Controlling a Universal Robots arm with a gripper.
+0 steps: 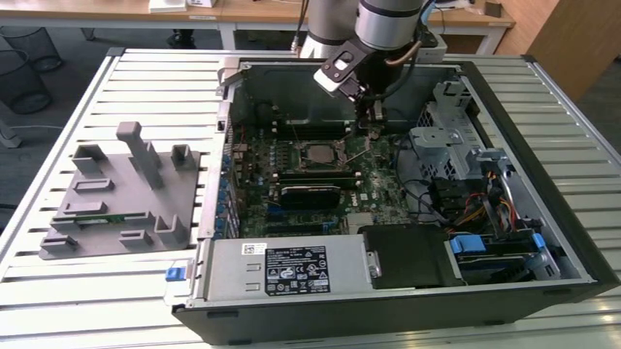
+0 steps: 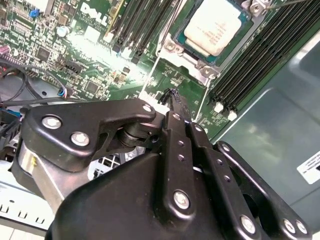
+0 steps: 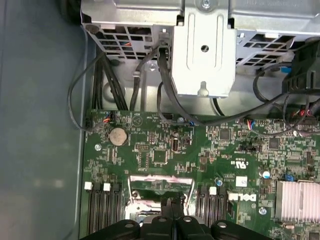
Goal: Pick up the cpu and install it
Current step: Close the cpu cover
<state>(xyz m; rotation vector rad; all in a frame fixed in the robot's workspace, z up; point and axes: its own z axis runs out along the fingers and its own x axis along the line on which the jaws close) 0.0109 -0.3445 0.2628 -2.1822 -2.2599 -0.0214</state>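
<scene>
In the exterior view the arm reaches down into the open computer case (image 1: 388, 313), its gripper (image 1: 371, 120) low over the motherboard just beyond the socket, where the cpu (image 1: 321, 153) lies flat; a grey fixture tray (image 1: 126, 190) sits well apart on the exterior view's left. In the second wrist view the gripper (image 2: 172, 97) has its fingers pressed together with nothing between them, and the cpu (image 2: 216, 25) rests inside the socket frame (image 2: 182, 57), between banks of memory slots (image 2: 260, 55). In the first wrist view the gripper (image 3: 172, 205) hangs just above the socket's metal frame (image 3: 160, 180), with the coin battery (image 3: 118, 135) and drive cage (image 3: 202, 45) beyond. The chip looks seated (placing seems done), so good work here means confirming it sits square and level, and keeping the closed tips off its top and off the slots.
</scene>
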